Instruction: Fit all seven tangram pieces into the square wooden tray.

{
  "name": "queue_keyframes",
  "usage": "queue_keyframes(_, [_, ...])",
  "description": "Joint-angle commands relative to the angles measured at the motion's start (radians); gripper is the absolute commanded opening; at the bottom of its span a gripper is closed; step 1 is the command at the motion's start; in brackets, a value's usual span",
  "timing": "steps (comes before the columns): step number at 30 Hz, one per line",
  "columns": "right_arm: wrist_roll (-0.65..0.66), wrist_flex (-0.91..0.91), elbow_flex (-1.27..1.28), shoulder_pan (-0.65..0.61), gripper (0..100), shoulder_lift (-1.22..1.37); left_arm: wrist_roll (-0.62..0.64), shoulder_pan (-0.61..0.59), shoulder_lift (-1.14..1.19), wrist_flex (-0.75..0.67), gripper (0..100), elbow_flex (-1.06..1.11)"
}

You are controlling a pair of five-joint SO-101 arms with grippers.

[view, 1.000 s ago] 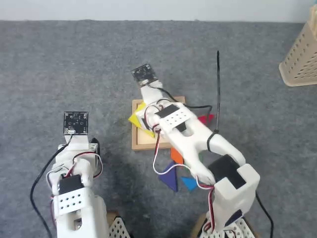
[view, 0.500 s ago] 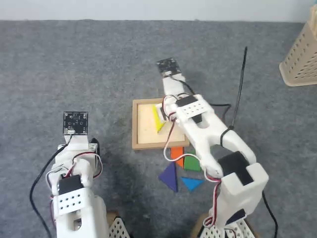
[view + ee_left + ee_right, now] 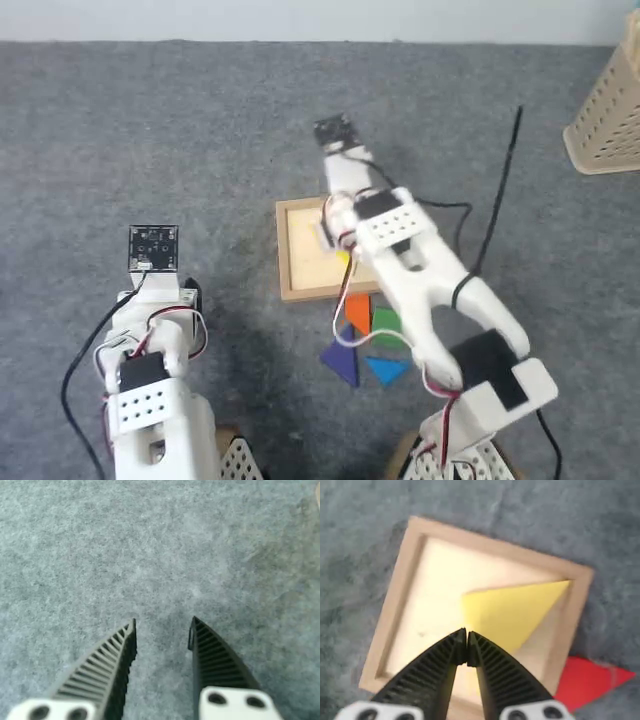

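Note:
The square wooden tray [image 3: 400, 587] lies on the grey carpet, and a yellow triangle [image 3: 517, 612] rests flat inside it with one corner near a tray corner. My right gripper [image 3: 466, 647] is shut, and its tips sit at the yellow triangle's edge with nothing between them. A red piece [image 3: 585, 680] lies just outside the tray. In the high view the right arm covers much of the tray [image 3: 290, 255]. Orange [image 3: 357, 312], green [image 3: 387, 325], purple [image 3: 342, 360] and blue [image 3: 386, 370] pieces lie in front of the tray. My left gripper [image 3: 162, 630] hangs open over bare carpet.
A beige slatted basket [image 3: 610, 110] stands at the far right edge. A black cable [image 3: 500, 190] rises beside the right arm. The left arm [image 3: 150, 370] sits at the lower left, well apart from the tray.
The right arm swung to the right across the tray. The yellow triangle moved from the tray's left edge further inside, and the tray slid slightly right. The left arm stayed still.

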Motion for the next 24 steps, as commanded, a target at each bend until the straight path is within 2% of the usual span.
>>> queue_keyframes(1, [0.020,-0.068,0.058,-0.016,0.7,-0.073,-0.006,-0.006,-0.020,-0.026,17,-0.004])
queue_keyframes(14, [0.020,-0.059,0.091,0.189,0.7,-0.042,-0.006,-0.006,-0.020,-0.026,17,-0.004])
queue_keyframes(24, [0.020,0.019,-0.003,0.214,0.9,-0.120,-0.006,-0.006,-0.020,-0.026,17,-0.004])
